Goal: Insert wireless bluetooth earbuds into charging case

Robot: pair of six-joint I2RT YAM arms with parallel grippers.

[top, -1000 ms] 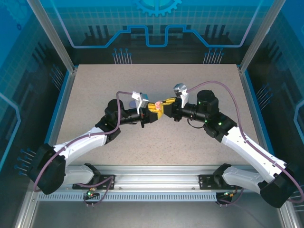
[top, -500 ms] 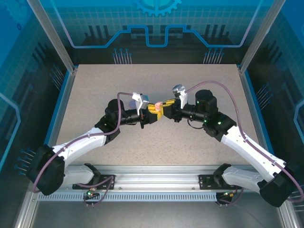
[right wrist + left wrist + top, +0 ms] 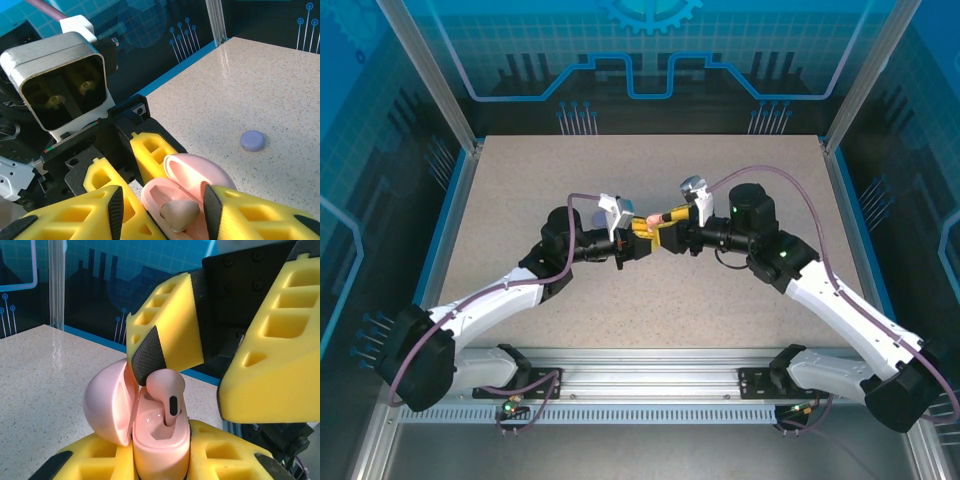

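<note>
The left gripper (image 3: 160, 462) is clamped on the pink case (image 3: 157, 435), lid open. A pale pink earbud (image 3: 166, 390) stands stem-down in the case, between the parted fingers of the right gripper (image 3: 162, 200). The table (image 3: 260, 85) edges lie well away from the case, and a purple disc (image 3: 252, 140) lies near it.

Angled inward from either side with elbows bent, meeting tip to tip, with left pincer (image 3: 640, 240) clamped on the pink charging case (image 3: 160, 447) and right pincer (image 3: 661, 223) spread apart just above it.

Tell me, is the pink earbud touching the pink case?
Touching. The left wrist view shows the earbud standing with its stem pushed down into the hollow of the open case.
</note>
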